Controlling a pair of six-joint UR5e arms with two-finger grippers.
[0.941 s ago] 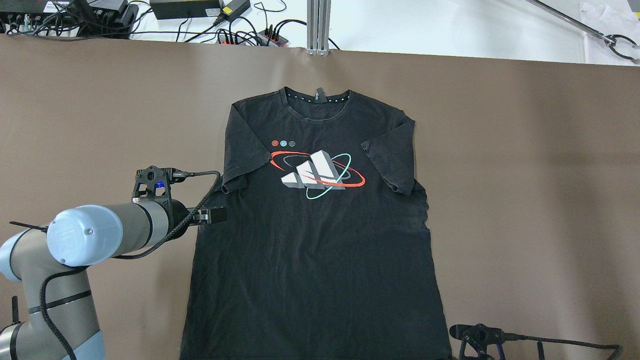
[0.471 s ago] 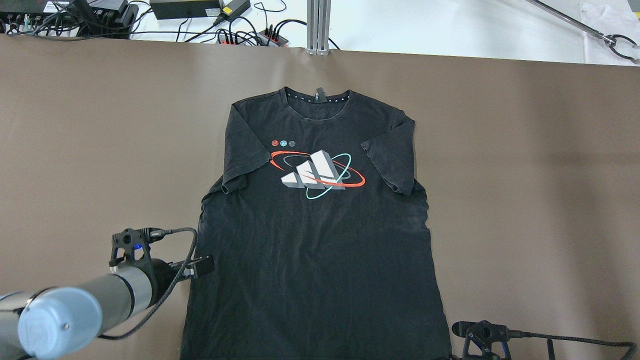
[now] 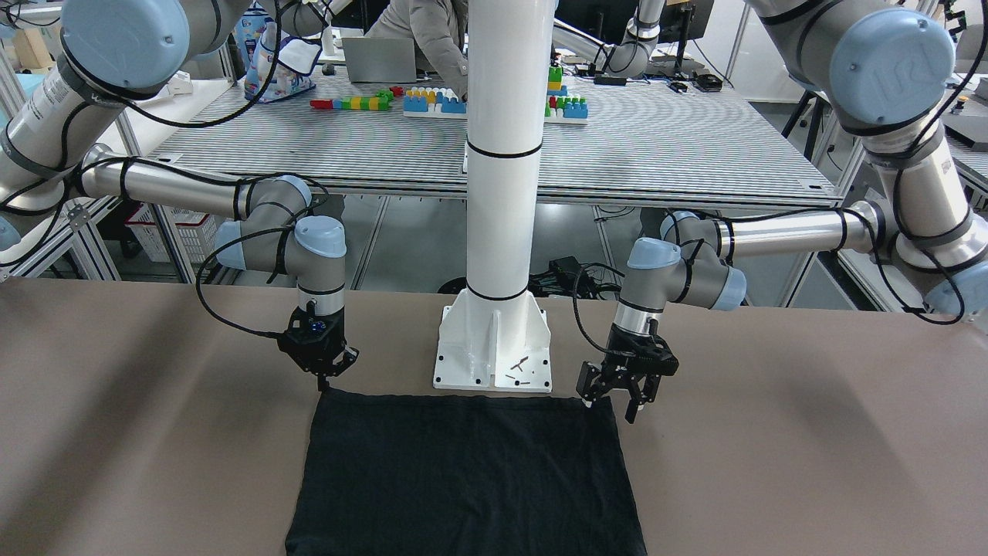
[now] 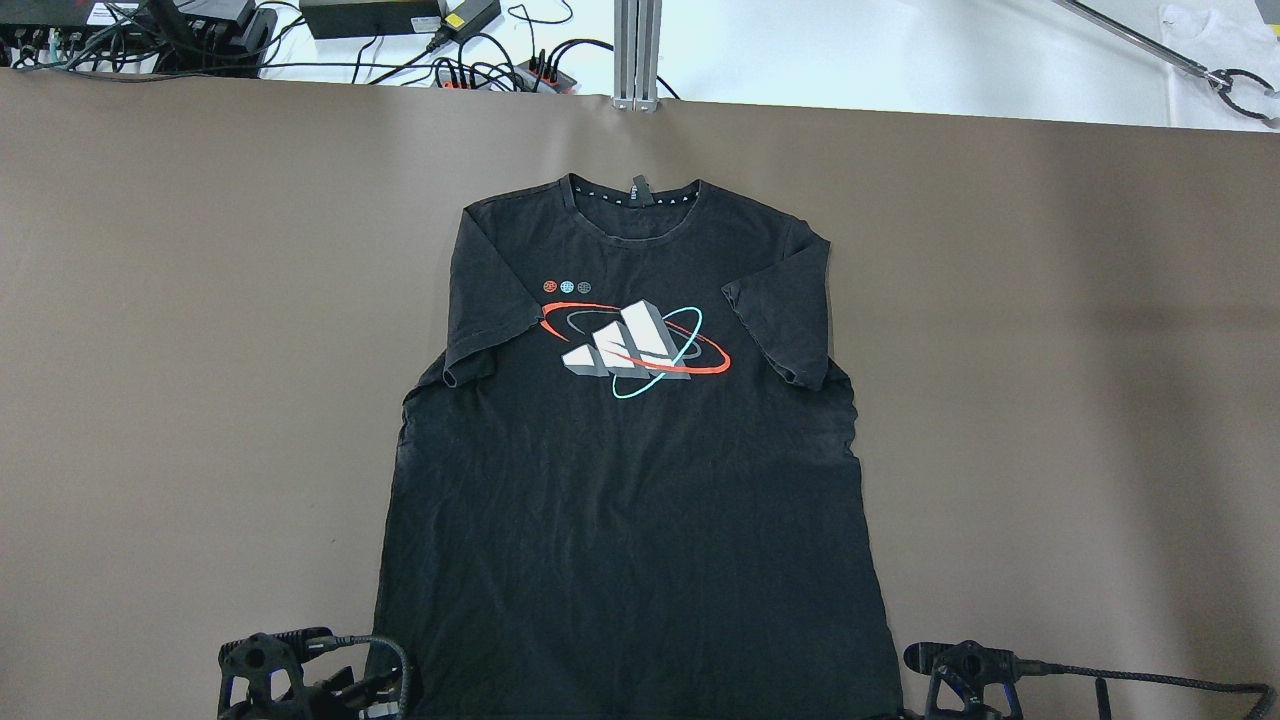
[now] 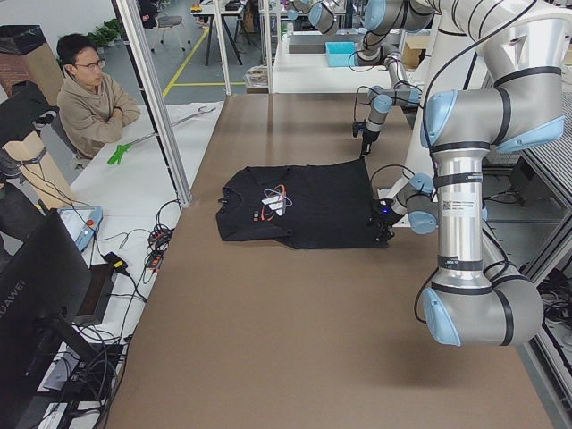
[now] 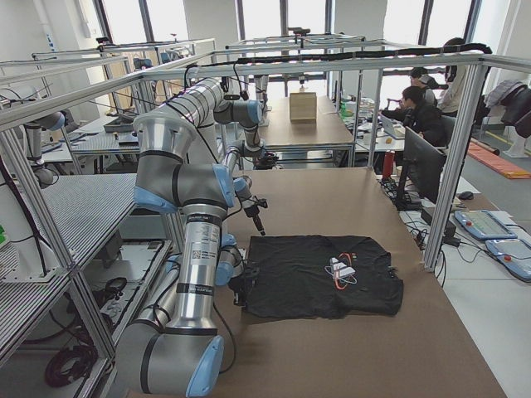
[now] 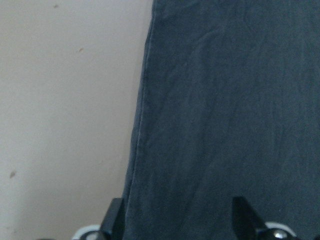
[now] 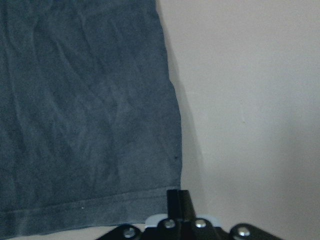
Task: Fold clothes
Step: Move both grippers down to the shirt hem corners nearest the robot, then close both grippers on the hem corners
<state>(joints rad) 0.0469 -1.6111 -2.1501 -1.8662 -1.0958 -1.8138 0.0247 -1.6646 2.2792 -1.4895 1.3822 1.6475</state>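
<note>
One shirt (image 4: 630, 480): black, flat on table (image 4: 150, 300)
left gripper (image 3: 610, 406): spread wide over hem corner
right gripper (image 3: 320, 383): closed up at other corner

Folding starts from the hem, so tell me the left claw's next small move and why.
Probably lower the left claw and close on the near hem corner of the T-shirt: its jaws stand open astride the side edge, while the right claw sits shut at the other corner.

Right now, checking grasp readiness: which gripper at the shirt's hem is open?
The left gripper: its fingers stand spread apart at the shirt hem corner, whereas the right gripper has its fingers pressed together.
</note>
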